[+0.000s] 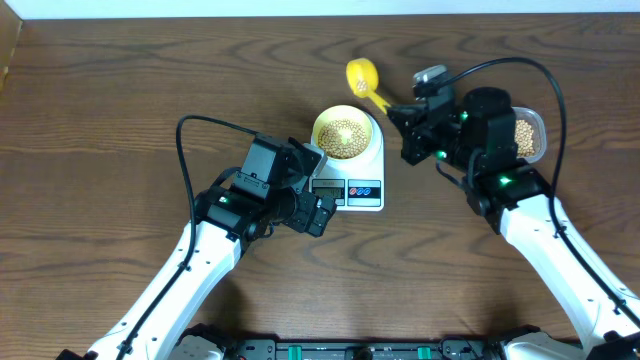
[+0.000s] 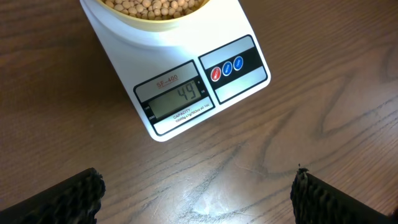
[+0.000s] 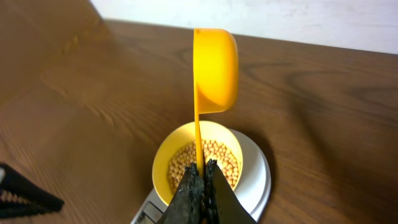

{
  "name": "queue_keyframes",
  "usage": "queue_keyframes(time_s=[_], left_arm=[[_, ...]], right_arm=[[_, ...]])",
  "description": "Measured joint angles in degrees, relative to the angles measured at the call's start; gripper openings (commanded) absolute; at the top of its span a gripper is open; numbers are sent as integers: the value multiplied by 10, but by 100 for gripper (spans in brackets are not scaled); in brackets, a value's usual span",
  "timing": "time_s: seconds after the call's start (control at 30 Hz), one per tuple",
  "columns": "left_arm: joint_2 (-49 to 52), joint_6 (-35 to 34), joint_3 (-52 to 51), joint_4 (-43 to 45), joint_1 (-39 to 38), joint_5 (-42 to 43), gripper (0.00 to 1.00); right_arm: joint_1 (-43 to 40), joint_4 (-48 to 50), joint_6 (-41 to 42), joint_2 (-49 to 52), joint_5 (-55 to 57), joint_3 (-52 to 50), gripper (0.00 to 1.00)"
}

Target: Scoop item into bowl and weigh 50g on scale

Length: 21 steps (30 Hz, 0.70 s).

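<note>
The white scale (image 1: 368, 163) holds the pale yellow bowl (image 1: 322, 126) full of tan beans (image 1: 345, 135). In the left wrist view the scale's display (image 2: 177, 98) reads 49, with the bowl (image 2: 155, 14) and beans (image 2: 152, 5) at the top edge. My right gripper (image 1: 398, 109) is shut on the handle of a yellow scoop (image 1: 362, 75), held above and behind the bowl; in the right wrist view (image 3: 202, 169) the scoop (image 3: 215, 71) is on its side over the bowl (image 3: 166, 155). My left gripper (image 2: 198, 194) is open and empty, just in front of the scale (image 2: 245, 34).
A clear plastic tub (image 1: 530, 135) with more beans sits at the right, partly hidden behind my right arm. The wooden table (image 1: 100, 150) surrounds the scale. A pale wall (image 3: 280, 18) shows beyond the table's far edge.
</note>
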Motion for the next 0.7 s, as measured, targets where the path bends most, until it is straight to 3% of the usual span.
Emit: queue_keyframes(time_s=[0.7], left_arm=[[0, 0, 0, 0, 0, 0, 98]], right_arm=[[19, -15, -60, 17, 10, 0, 1]])
